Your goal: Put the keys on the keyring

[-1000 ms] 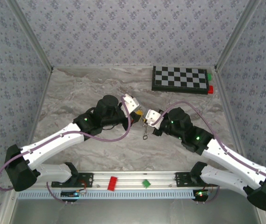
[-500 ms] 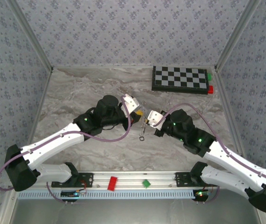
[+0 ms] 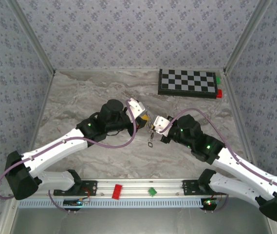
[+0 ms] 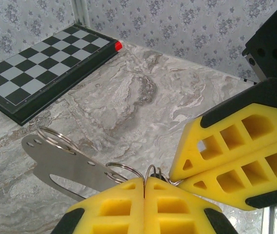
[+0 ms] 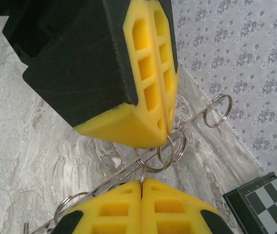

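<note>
Left gripper (image 4: pixel 144 187) and right gripper (image 4: pixel 178 176) stood tip to tip above mid-table, both fully closed; each pinched a split ring of the keyring (image 4: pixel 67 165), held clear of the marble table (image 4: pixel 128 97); a small dark hollow loop (image 3: pixel 150 144) showed just below them in the top view.

Desk (image 3: pixel 80 102): grey-white marble pattern, matte, veining running mostly side to side. Walls (image 3: pixel 128 34) at 9, 12 and 3 o'clock, all papered pale blue-grey with a small repeating floral print. Bare metal posts (image 3: pixel 31 36) mark the two far corners. Checkered black-and-white board (image 3: pixel 187 83) lies flat on the desk at 1 o'clock, near the back wall. Slotted metal rail (image 3: pixel 138 187) runs along the 6 o'clock edge. Light is even and soft, with faint shadows.
</note>
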Robot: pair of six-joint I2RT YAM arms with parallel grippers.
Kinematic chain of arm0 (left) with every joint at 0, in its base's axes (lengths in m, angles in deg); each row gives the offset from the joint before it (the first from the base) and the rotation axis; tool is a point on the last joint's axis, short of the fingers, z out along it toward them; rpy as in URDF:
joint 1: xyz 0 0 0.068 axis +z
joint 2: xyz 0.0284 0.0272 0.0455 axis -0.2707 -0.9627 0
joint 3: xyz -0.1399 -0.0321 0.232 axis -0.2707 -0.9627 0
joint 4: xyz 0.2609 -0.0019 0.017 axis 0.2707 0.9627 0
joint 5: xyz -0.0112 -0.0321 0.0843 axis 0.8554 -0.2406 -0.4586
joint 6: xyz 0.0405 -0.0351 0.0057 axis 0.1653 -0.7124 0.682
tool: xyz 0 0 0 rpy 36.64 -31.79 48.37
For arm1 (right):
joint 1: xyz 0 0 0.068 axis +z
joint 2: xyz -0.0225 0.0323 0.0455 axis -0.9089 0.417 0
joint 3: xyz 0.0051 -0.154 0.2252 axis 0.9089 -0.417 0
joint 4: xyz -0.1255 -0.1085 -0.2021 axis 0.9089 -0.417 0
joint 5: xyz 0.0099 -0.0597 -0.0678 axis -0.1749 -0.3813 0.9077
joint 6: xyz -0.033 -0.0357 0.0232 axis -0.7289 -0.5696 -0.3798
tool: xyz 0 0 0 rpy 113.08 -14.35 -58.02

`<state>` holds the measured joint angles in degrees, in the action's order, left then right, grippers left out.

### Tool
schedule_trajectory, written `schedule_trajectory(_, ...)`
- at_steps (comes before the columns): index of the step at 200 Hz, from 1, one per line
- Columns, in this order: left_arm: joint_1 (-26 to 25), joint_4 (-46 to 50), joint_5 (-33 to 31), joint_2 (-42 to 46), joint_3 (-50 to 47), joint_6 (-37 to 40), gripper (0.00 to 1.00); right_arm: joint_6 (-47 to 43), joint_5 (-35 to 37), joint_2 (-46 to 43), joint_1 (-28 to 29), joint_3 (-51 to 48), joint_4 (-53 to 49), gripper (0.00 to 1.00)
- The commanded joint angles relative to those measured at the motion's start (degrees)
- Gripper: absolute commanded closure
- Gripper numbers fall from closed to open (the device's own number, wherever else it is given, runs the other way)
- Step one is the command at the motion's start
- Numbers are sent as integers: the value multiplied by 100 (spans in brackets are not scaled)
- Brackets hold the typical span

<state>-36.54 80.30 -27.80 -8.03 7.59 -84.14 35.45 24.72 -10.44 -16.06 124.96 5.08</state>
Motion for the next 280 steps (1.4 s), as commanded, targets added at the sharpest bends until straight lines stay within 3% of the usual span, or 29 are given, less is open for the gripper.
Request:
schedule_trajectory(1, 73, -347, -284, 134, 4, -92, 100, 80, -49, -53, 85, -51, -133, 100)
schedule_trajectory(52, 79, -357, -238, 154, -20, -95, 100, 101, 174, -80, 65, -57, -111, 100)
schedule_trajectory(99, 83, -549, -168, 184, -122, -148, 100, 152, -218, -46, 132, -102, -126, 100)
schedule_trajectory(124, 83, -753, -55, 237, -227, -202, 100, 263, -250, -79, 134, -99, -102, 72)
schedule_trajectory(166, 128, -1035, 128, 296, -357, -336, 100, 636, 69, -493, 99, -236, -119, 67)
schedule_trajectory(218, 296, -2107, 764, 269, -781, -750, 100, 1990, 325, -964, -61, -395, -50, 63)
schedule_trajectory(243, 386, -2497, 950, 222, -877, -921, 100, 2465, 100, -1039, -254, -524, 140, 57)
schedule_trajectory(280, 699, -3265, 1462, 203, -1158, -1386, 100, 3271, -636, -1013, -888, -694, 684, 57)
